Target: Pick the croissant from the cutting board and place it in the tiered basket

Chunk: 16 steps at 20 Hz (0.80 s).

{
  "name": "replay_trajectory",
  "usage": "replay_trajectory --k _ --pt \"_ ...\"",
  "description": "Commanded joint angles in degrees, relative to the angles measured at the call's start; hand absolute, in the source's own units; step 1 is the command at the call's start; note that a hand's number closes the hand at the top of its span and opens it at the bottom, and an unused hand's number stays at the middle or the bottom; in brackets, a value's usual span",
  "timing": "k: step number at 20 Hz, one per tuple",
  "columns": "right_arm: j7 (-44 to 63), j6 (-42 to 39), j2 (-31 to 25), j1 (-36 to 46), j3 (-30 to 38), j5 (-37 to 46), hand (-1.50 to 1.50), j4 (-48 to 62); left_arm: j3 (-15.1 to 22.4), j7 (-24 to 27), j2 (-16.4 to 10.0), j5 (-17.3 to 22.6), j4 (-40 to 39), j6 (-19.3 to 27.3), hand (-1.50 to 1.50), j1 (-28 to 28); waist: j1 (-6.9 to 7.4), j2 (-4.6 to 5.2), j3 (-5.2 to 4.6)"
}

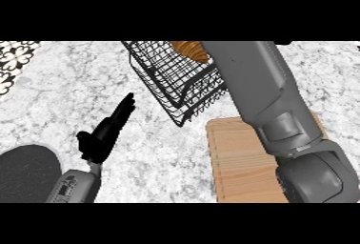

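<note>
Stretching over the tiered basket (175, 86) for the drop, right forearm (260, 90) meets croissant (188, 51); its hand's hidden, grip can't be told; left hand (105, 131) open, resting clear.

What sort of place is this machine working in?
Probably a kitchen: a speckled stone countertop, a wooden cutting board lying on it, and a croissant at a black wire tiered basket.
</note>
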<state>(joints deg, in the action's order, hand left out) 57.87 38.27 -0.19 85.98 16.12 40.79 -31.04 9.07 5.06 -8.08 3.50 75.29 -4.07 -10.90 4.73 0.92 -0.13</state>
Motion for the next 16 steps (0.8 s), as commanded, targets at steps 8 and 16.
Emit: replay_trajectory --k 8,16 --pt "14.5 19.4 -6.5 3.2 -5.8 20.4 -1.5 6.4 -2.5 0.9 -0.3 1.0 0.2 1.4 0.0 3.9 -5.99 -2.03 -0.1" --pt "11.1 22.7 -6.4 -4.0 -3.6 24.1 -1.5 -5.3 -4.1 -0.4 -1.5 1.3 1.7 2.6 0.0 7.4 -10.37 -4.1 0.23"
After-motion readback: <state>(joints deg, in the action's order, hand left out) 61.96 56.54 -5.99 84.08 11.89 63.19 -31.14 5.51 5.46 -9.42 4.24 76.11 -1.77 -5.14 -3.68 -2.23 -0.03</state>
